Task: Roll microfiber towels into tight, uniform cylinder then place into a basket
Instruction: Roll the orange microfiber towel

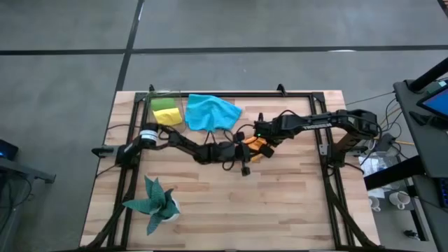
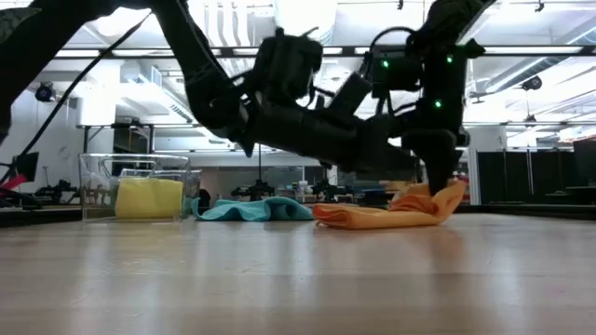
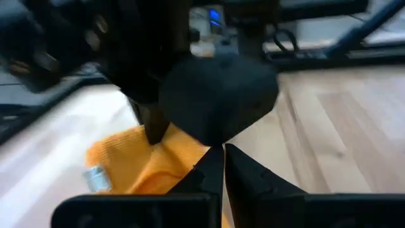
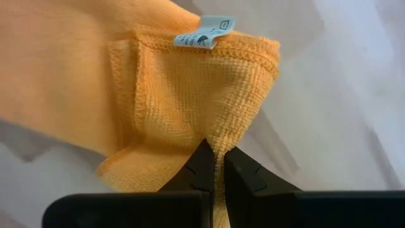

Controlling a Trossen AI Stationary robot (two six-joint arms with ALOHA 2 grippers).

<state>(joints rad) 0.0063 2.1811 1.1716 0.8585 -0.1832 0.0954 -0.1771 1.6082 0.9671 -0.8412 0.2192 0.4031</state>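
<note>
- Tabletop (image 1: 231, 203) of pale wood planks fills the middle of the high view, edged by a black metal frame (image 1: 329, 175), with grey floor around it.
- Orange towel (image 1: 257, 145) lies bunched just right of the table's centre; the right gripper (image 4: 215, 166) is pinched onto its folded edge, near a white label (image 4: 205, 33).
- Left gripper (image 3: 223, 166) is held shut and empty over the same towel from the left.
- Blue towel (image 1: 211, 112) lies crumpled at upper centre, beside the basket (image 1: 152, 101), which holds the yellow towel (image 1: 168, 116) and the green towel (image 1: 164, 103).
- Potted plant (image 1: 155, 201) stands at lower left.
- Ceiling lights (image 2: 540, 51) of a workshop room show behind in the low view.
</note>
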